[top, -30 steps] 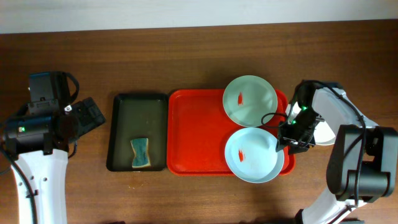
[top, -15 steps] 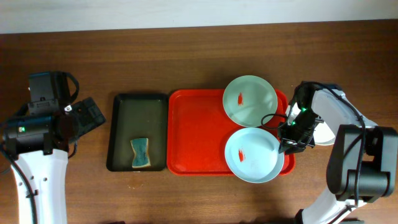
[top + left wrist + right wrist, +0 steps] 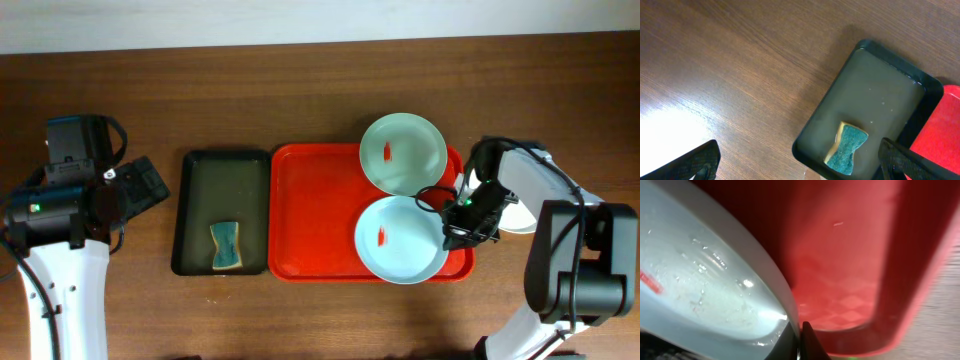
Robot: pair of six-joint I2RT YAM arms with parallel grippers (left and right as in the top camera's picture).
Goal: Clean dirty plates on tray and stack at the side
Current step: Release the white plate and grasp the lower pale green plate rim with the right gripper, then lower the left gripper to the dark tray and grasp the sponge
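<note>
Angling down, right tool (image 3: 448,230) pinches near plate (image 3: 395,245) by rim.

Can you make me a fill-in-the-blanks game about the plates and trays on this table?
1. The upper plate and the lower plate each have a small ___ smear.
2. The red tray holds ___ plates.
3. In the dark tray lies a blue-green ___.
4. The tool at the lower plate's rim belongs to the ___ arm.

Missing words: red; two; sponge; right.
</note>
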